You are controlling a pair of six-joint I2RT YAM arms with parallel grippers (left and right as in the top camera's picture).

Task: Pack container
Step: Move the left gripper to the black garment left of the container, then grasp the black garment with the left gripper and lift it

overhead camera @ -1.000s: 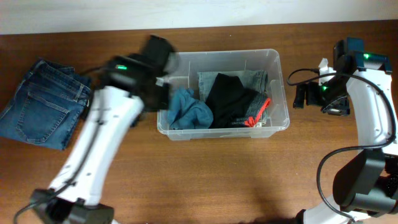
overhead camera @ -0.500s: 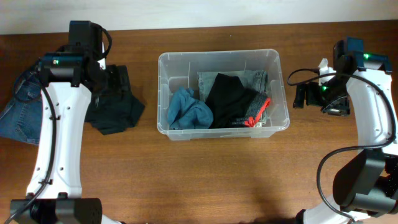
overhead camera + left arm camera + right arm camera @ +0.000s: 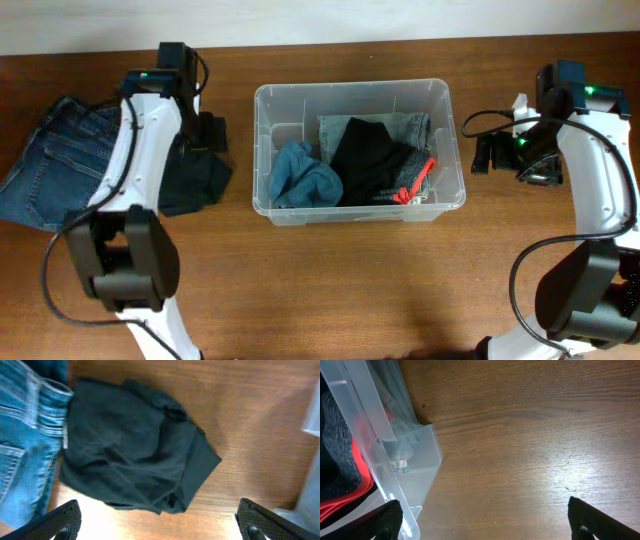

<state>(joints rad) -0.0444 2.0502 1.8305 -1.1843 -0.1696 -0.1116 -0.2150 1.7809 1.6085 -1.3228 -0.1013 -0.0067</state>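
From overhead, the left gripper (image 3: 210, 133) hangs over the table (image 3: 330, 290) just left of the container (image 3: 350, 88), above the upper edge of a crumpled dark garment (image 3: 195, 180); folded jeans (image 3: 60, 175) lie further left, touching that garment; the container sits at the table's middle, toward the far edge, holding a blue cloth (image 3: 303, 172), a black garment (image 3: 370, 160), a red item (image 3: 415, 180) and a piece of denim (image 3: 405, 125); the right gripper (image 3: 483, 152) hovers just beside the container's right wall; from here I cannot tell how either gripper's jaws stand.

In the left wrist view, the fingertips (image 3: 62, 520) sit at the bottom corners, spread wide with nothing between them; the dark garment fills the centre, overlapping the jeans at the left; the container's clear wall shows at the right edge.

In the right wrist view, the fingertips (image 3: 600, 520) are likewise spread wide and empty over bare wood; the container's rounded corner stands at the left, with the red item and black fabric behind its wall.
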